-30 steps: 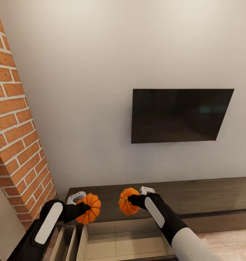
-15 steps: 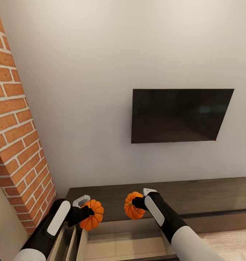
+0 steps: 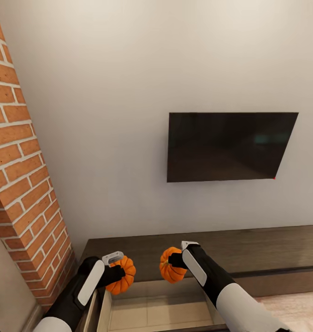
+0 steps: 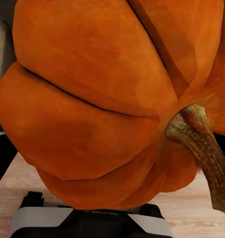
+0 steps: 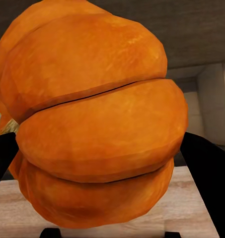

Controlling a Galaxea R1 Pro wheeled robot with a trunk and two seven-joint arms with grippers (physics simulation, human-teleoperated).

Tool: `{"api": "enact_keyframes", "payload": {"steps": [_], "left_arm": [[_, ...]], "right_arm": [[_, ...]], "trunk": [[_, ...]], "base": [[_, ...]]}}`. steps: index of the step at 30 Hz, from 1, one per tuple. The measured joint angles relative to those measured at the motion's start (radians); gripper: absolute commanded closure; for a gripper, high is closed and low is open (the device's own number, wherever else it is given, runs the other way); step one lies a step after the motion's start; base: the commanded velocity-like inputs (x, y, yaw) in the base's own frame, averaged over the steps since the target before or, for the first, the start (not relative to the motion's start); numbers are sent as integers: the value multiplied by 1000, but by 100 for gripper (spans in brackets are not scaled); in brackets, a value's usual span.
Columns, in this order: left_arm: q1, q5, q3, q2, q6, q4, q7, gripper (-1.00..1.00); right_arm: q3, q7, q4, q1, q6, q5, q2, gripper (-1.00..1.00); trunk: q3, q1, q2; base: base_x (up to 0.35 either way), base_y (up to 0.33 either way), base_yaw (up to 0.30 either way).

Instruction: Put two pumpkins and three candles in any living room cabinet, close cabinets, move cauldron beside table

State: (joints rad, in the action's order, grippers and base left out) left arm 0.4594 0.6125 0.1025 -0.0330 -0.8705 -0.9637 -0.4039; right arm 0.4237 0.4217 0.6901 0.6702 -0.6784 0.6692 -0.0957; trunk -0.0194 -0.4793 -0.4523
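Left hand (image 3: 115,272) pinching round ribbed orange pumpkin (image 3: 121,275), seen close in left wrist view (image 4: 107,99) with brown stem (image 4: 201,148) sticking out sideways, black pad (image 4: 3,158) pressed on its flank. Right hand (image 3: 174,261) pinching second ribbed orange pumpkin (image 3: 172,265), black fingers (image 5: 206,173) clamped on both flanks in right wrist view (image 5: 97,129). Both pumpkins airborne, near each other, left one slightly lower and nearer.

Under both: open pull-out drawer with pale beige inside (image 3: 161,311) of long low dark-brown wood cabinet (image 3: 267,251). Left pumpkin hanging over left far corner of drawer, right pumpkin over drawer's far edge, about mid-width. Drawer floor bare where visible. Second narrow compartment (image 3: 89,316) at far left, partly hidden by left arm.

Further out: black flat wall TV (image 3: 230,146) above cabinet's top, on pale grey wall (image 3: 128,92); red brick column (image 3: 18,161) at left; light wood floor (image 3: 290,304) at right.

Change against a second ago: both hands lower and closer to drawer mouth, left one shifted right, right pumpkin only slightly lower, still over drawer's far edge. Camera steady, TV in same spot. Meaning: lowering phase of placing both pumpkins, neither released yet. Likely left: continue descent until pumpkins inside drawer walls, spread both hands, withdraw, push drawer shut. Risk: right pumpkin close to cabinet's front lip, may clip it or roll on release. Candles, cauldron steps judged still pending.
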Motion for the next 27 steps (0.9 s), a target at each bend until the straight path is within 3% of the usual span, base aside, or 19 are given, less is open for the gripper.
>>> {"api": "enact_keyframes", "payload": {"steps": [11,19,27], "left_arm": [[0,-6,0,-1,6,3,0,100],[0,-76,0,-12,8,19,-1,100],[0,-85,0,-19,8,30,0,100]], "right_arm": [[2,-12,0,0,-1,0,0,100],[42,-3,1,0,-46,2,0,100],[54,0,1,0,-60,-1,0,100]], "trunk": [[-34,-42,-77],[-60,-73,-133],[-85,-104,-189]], "base": [[0,0,0],[0,0,0],[0,0,0]]}}
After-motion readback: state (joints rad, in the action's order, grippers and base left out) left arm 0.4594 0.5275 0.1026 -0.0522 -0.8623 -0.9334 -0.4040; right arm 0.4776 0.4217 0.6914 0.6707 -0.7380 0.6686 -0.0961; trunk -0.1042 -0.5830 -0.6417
